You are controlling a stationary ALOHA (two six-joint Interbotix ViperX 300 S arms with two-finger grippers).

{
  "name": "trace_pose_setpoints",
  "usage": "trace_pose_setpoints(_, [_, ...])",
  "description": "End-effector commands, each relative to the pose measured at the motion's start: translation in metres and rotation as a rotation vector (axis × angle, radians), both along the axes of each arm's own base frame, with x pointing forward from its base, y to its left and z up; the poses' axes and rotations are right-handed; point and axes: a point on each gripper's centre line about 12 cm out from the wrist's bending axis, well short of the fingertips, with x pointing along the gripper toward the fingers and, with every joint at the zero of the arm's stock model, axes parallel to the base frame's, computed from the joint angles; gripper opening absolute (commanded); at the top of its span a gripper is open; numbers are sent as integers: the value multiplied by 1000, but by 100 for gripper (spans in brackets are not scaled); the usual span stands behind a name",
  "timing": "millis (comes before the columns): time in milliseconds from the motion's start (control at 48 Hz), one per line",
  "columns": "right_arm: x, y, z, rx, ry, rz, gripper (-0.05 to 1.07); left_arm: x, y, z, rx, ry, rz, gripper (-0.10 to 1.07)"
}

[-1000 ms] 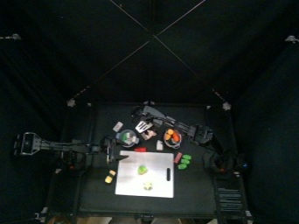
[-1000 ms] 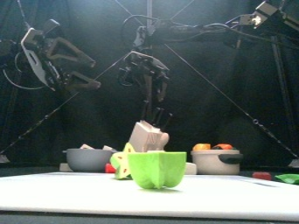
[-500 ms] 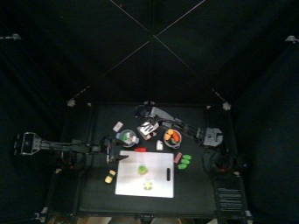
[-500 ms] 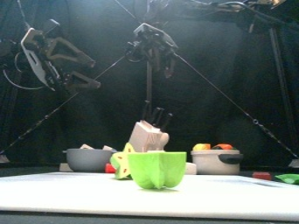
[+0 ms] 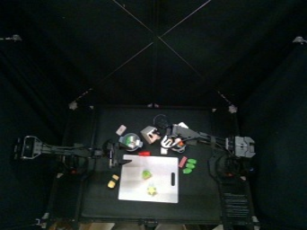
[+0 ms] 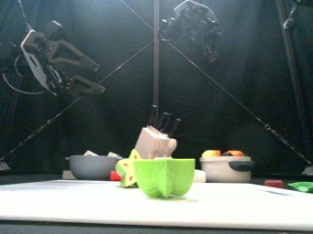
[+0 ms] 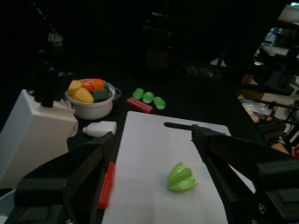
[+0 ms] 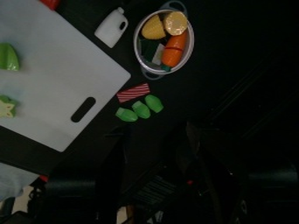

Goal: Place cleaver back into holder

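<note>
The cleaver cannot be picked out on its own. Several black knife handles (image 6: 163,119) stick up at a slant from the top of the pale wooden knife holder (image 6: 154,142), and which of them belongs to it is not clear. The holder stands upright near the middle of the black table (image 5: 108,117), just behind the far edge of the white plastic cutting board (image 6: 232,196).

On the board, in front of the holder, sits a hollow bright green pepper half (image 6: 166,175), and a yellow-green star fruit slice lies further along the same board. A grey metal bowl (image 6: 91,165) stands to the left of the holder in the front view. To the right, a second metal bowl holding orange and yellow fruit (image 6: 226,167) stands off the board.

Close to that fruit bowl, a small white object (image 8: 111,26) lies on the table beside the board's edge. A flat red piece (image 8: 133,92) and a row of small green pieces (image 8: 140,110) lie just beside each other.

The right gripper (image 6: 193,29) hangs high above the table, up and to the right of the holder and well apart from it. Its fingers are spread wide and hold nothing. The left gripper (image 7: 158,166) rests at the table's left side, looking along the board. Its fingers (image 7: 222,150) are also wide apart and empty.
</note>
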Motion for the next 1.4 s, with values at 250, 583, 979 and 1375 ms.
trace_pose_setpoints(250, [-14, 29, -8, -75, -155, 85, 88, 1, 0, 1, -4, 7, 3, 102])
trace_pose_setpoints(583, [-25, 50, -53, -75, -368, 136, 88, -1, 0, -7, 2, 61, 5, 102])
trace_pose_setpoints(979, [-20, 70, -108, -92, -595, 322, 88, -3, -21, -20, 92, 189, -114, 102])
trace_pose_setpoints(1375, [-16, 101, -125, -191, -718, 580, 88, -1, -36, -18, 98, 190, -173, 102])
